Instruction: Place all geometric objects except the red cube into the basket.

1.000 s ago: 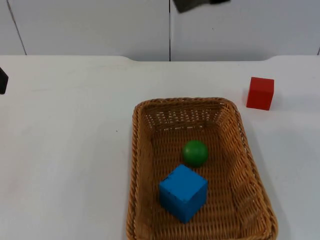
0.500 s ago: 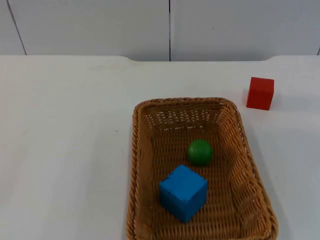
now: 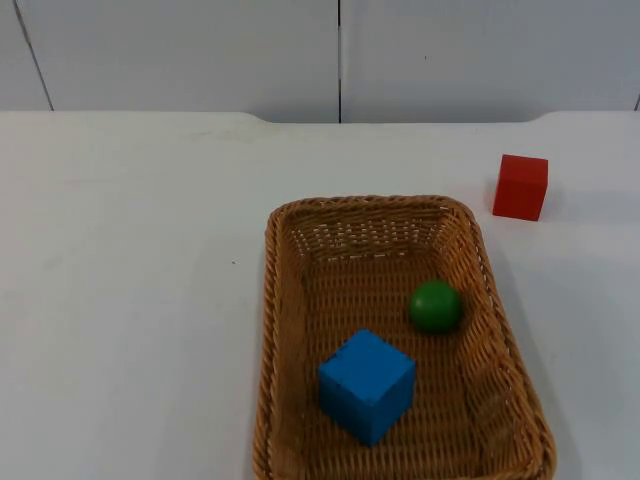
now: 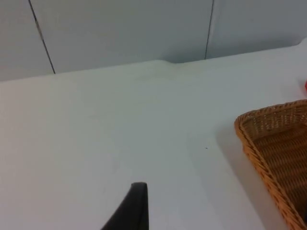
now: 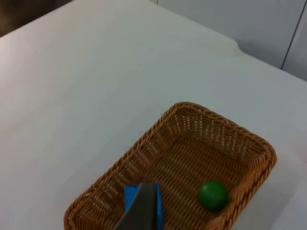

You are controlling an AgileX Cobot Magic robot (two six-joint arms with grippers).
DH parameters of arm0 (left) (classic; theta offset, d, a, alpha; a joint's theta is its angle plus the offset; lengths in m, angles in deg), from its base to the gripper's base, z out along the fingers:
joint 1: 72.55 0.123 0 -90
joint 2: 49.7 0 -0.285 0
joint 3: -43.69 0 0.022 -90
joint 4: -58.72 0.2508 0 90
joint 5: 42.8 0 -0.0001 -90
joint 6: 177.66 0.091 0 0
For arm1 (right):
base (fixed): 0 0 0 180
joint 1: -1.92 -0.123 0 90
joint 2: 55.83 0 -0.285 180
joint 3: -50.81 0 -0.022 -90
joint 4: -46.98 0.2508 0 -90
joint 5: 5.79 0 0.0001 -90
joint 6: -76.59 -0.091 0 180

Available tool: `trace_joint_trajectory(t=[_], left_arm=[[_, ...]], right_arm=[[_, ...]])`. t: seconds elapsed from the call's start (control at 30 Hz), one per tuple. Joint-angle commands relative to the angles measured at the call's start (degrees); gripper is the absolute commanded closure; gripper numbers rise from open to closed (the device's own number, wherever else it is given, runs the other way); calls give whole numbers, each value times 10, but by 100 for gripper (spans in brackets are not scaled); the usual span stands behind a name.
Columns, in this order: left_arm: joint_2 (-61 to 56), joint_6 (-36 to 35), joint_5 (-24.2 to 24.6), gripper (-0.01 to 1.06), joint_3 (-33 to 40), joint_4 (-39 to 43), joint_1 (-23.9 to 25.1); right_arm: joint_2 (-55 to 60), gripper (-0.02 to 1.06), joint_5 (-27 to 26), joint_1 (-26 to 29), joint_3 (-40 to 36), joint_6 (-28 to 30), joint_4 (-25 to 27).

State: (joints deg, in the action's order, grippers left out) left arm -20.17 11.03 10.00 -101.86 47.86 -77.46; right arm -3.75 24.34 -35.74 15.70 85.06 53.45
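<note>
1. Left gripper's fingertip [image 4: 136, 206]: black, matte, no markings.
2. Its shape is a narrow blade, one edge near straight and the other sloping outward toward the base, with a blunt squared tip.
3. Right gripper's fingertip [image 5: 144, 206]: dark grey to black, plain surface, no screws or labels.
4. It has the same form as the left, slim at the squared tip and widening toward the base.

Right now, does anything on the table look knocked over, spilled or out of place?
Nothing stands out. The green ball and blue cube lie inside the basket, and the red cube sits upright on the table beyond its right corner.
</note>
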Motion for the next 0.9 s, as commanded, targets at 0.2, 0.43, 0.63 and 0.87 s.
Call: trace_joint_trajectory(t=[0.2,0.43,0.63,0.87], left_arm=[[-104,0,56,0,2,-1,3],[-185,0,93,0,2,0,3],[-217,0,114,0,6,1,3],[-217,15,98,0,109,4,3]], right_arm=[[-171,19,23,-3,-77,-19,3],[-290,19,89,-3,-103,-44,1],[-371,19,160,-3,-102,-44,-4],[-440,19,228,-3,-102,-56,-22]])
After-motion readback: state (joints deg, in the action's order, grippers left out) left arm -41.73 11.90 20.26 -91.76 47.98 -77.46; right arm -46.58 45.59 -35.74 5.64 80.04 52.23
